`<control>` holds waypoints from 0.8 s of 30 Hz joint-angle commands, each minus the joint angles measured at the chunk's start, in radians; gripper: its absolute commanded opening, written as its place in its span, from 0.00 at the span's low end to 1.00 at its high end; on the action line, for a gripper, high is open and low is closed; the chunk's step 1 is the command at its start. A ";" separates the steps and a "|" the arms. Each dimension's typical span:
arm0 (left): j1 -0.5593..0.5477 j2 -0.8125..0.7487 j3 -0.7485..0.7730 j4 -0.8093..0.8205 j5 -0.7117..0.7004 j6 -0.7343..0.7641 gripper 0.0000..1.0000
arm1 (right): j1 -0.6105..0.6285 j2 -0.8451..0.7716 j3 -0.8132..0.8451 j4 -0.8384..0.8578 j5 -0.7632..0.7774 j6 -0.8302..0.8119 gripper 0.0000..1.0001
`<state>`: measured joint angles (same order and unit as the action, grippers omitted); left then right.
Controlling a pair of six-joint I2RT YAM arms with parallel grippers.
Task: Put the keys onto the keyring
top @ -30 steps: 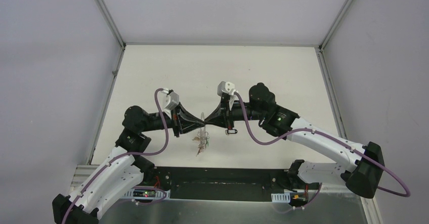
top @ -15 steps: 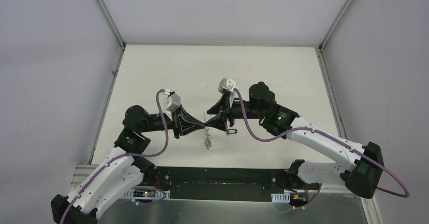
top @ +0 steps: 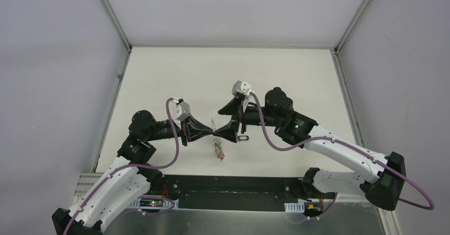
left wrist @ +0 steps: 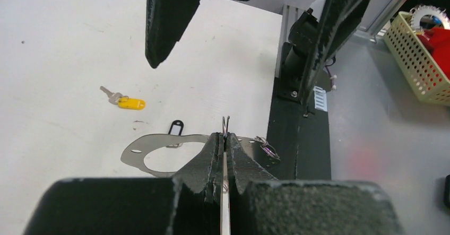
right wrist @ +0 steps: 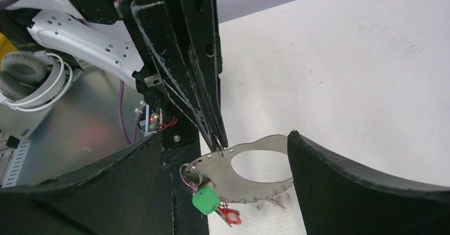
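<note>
My left gripper (top: 211, 133) is shut on the keyring (left wrist: 226, 122), a thin grey plate seen edge-on and poking out past the fingertips. In the right wrist view the keyring (right wrist: 217, 142) sticks out below those black fingers. Two keys hang from it on small rings, one with a green tag (right wrist: 205, 200) and one with a red tag (right wrist: 229, 215). From above, these keys (top: 217, 149) dangle under the two grippers. My right gripper (top: 222, 122) is open, its fingers (right wrist: 339, 176) spread either side of the ring without touching it.
A key with a yellow tag (left wrist: 127, 103) and a black tag (left wrist: 175, 128) lie on the white table. The flat grey shape with an oval hole (left wrist: 132, 158) is the keyring held in my left gripper. A basket (left wrist: 419, 49) sits beyond the table's near edge.
My right gripper has opened and let go of the keyring. The hanging keys have swung and settled lower. My left gripper stays shut on the ring.
</note>
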<state>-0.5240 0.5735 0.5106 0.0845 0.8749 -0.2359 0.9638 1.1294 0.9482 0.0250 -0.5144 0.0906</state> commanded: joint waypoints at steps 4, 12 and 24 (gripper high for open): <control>-0.005 -0.061 0.072 -0.018 0.064 0.270 0.00 | -0.020 -0.069 0.013 0.039 0.133 0.153 0.95; -0.005 -0.211 0.029 -0.060 0.102 0.738 0.00 | -0.043 -0.106 -0.015 0.040 0.168 0.248 1.00; -0.005 -0.219 0.078 -0.201 0.041 0.879 0.00 | -0.051 -0.094 -0.032 0.037 0.133 0.250 1.00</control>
<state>-0.5240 0.3439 0.5346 -0.1238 0.9421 0.6331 0.9180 1.0470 0.9192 0.0250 -0.3717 0.3244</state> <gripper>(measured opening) 0.011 0.996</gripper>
